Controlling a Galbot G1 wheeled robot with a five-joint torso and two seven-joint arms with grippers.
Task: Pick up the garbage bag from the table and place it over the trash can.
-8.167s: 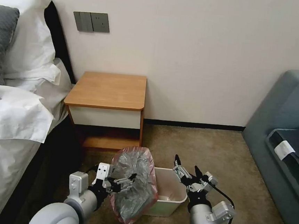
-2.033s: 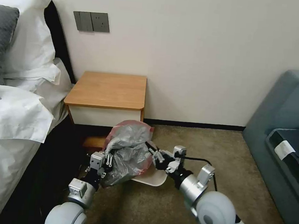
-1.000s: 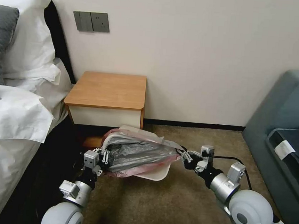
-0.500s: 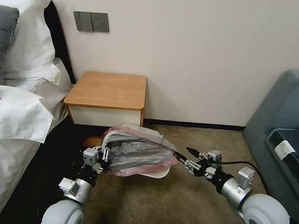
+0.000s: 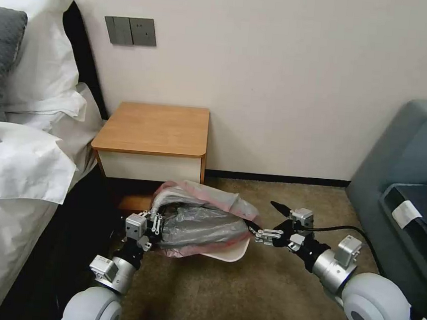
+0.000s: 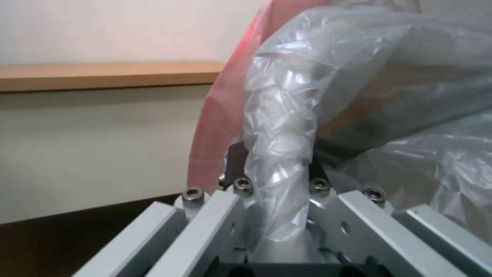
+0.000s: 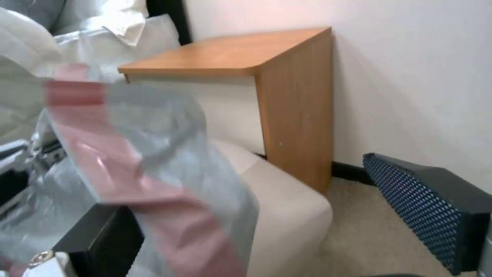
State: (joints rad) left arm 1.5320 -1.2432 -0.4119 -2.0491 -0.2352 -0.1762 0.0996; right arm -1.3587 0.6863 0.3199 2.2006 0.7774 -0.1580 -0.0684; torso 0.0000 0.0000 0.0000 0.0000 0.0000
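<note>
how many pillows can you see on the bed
2. A grey one at the far left edge and a white one behind it against the headboard. More may lie beyond the frame.

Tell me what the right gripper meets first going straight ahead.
Likely the thin, crinkly grey plastic garbage bag with its pink rim, draped over the cream plastic trash can; the open right gripper points at its nearest fold, though depth is unclear.
</note>
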